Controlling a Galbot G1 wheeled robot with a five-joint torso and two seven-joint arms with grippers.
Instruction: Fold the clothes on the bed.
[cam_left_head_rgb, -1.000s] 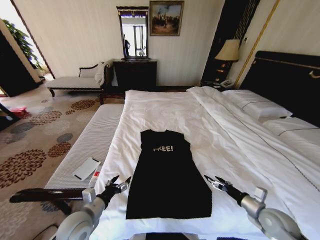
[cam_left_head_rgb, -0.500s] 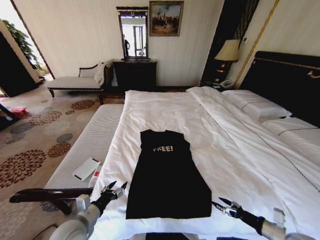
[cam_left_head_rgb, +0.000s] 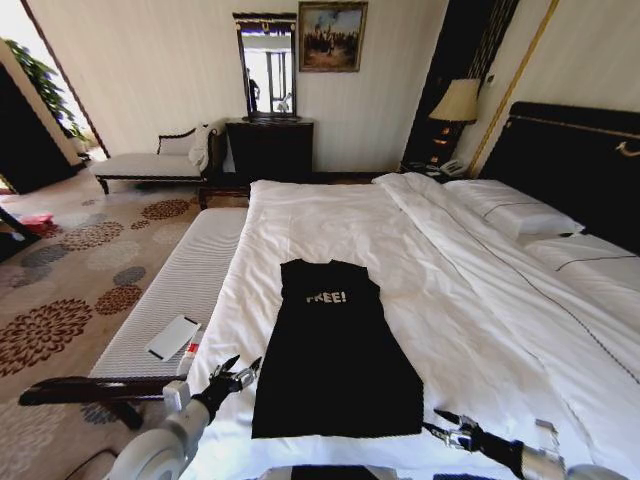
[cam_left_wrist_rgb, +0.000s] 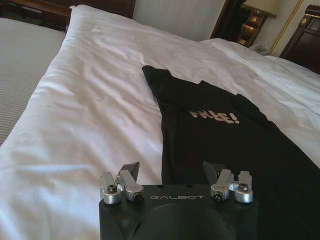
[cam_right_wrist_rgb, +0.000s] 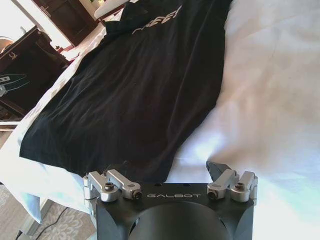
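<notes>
The bed (cam_left_head_rgb: 330, 215) is seen as a large double unit with white sheets, a white duvet (cam_left_head_rgb: 500, 290) and pillows (cam_left_head_rgb: 515, 210) against a dark headboard (cam_left_head_rgb: 570, 160). A narrow light padded bench (cam_left_head_rgb: 185, 285) is placed along its left side, and a white flat object (cam_left_head_rgb: 173, 337) is laid on that bench.

The black T-shirt (cam_left_head_rgb: 335, 350) is spread flat on the near part of the bed, sleeves folded in, with the white "FREE!" lettering upright as seen from the robot and the hem nearest the robot.

The left gripper (cam_left_head_rgb: 236, 375) is held just beside the left edge of the T-shirt, with its fingers (cam_left_wrist_rgb: 131, 171) spread apart and nothing between them.

The right gripper (cam_left_head_rgb: 445, 424) is positioned at the lower right corner of the T-shirt, above the white sheet, with its fingers (cam_right_wrist_rgb: 218, 169) likewise parted and nothing grasped.
</notes>
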